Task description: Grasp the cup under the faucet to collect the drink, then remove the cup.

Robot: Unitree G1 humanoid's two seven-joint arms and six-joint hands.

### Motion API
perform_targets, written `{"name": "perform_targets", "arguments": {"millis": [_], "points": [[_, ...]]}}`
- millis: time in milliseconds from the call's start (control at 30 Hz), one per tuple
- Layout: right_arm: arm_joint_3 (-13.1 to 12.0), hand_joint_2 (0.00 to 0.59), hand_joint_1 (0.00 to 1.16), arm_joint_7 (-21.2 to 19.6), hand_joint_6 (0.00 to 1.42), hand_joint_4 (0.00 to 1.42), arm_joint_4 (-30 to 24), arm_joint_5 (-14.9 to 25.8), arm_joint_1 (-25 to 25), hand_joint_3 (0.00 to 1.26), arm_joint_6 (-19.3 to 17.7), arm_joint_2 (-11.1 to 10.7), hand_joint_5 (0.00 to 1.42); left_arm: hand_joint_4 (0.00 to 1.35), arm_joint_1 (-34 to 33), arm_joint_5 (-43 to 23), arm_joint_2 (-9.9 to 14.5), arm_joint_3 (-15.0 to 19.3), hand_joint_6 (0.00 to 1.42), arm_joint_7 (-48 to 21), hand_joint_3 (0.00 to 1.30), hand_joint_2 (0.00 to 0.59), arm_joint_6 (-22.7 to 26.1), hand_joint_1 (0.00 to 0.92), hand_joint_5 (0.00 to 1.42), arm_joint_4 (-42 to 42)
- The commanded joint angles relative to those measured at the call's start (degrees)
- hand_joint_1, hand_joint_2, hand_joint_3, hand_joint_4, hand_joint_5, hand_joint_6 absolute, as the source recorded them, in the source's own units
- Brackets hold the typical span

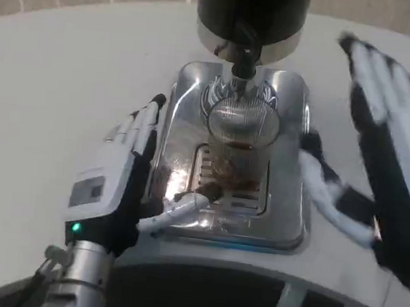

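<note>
White table (59, 72) underneath, chrome drip tray (287, 206) centred, black dispenser (251, 8) at the back with faucet (243, 58) pointing straight down. Clear cup (240, 139) upright on the tray grate, long axis vertical, mouth up directly under the faucet, some brown drink at the bottom. Left hand (118, 181) at the tray's left edge, fingers straight and apart, thumb over the tray rim near the cup base, gripping nothing. Right hand (380, 164) blurred, right of the tray, fingers spread, empty, clear of the cup.

No text, brand or number could be read; a small grey label was seen on the white back of the left hand (105, 194), but its print was too small and blurred to be made out
</note>
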Motion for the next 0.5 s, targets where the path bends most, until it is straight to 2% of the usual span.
{"name": "perform_targets", "arguments": {"millis": [33, 100, 167, 267, 367, 500], "points": [[-3.4, 0.567, 0.45, -1.4, 0.0, 0.0, -3.3, 3.4, 7.2, 0.0, -4.0, -2.6, 0.0, 0.0, -1.0, -0.9, -0.6, -0.5, 0.1, 0.5, 0.0, 0.026, -1.1, 0.036, 0.05, 2.1], [-5.2, 0.554, 0.47, -2.0, 0.0, 0.0, -4.1, 4.9, 10.1, 0.0, -5.9, -4.1, 0.0, 0.0, -1.4, -1.1, -0.7, -0.6, 0.1, 0.5, 0.0, 0.025, -1.4, 0.035, 0.05, 2.7], [-6.9, 0.523, 0.55, -3.0, 0.0, 0.0, -4.6, 6.2, 13.6, 0.0, -8.0, -5.4, 0.0, 0.0, -2.0, -1.6, -1.0, -0.7, 0.1, 0.3, 0.0, 0.025, -1.9, 0.036, 0.05, 3.6], [-11.1, 0.443, 0.67, -6.7, 0.0, 0.0, -4.5, 8.6, 22.0, 0.0, -13.2, -8.2, 0.0, 0.0, -3.0, -2.3, -1.5, -1.2, 0.11, 0.6, 0.0, 0.031, -2.7, 0.083, 0.05, 5.2], [-14.4, 0.414, 0.73, -10.1, 0.0, 0.0, -3.2, 10.0, 27.1, 0.0, -17.6, -10.3, 0.0, 0.0, -3.9, -2.4, -2.0, -1.6, 0.11, 1.0, 0.0, 0.037, -3.6, 0.133, 0.06, 6.4], [-15.9, 0.386, 0.77, -13.3, 0.0, 0.0, -1.0, 10.7, 31.0, 0.0, -22.0, -11.8, 0.0, 0.0, -4.9, -3.3, -2.6, -1.5, 0.13, 1.2, 0.0, 0.04, -4.5, 0.159, 0.07, 8.0]]}}
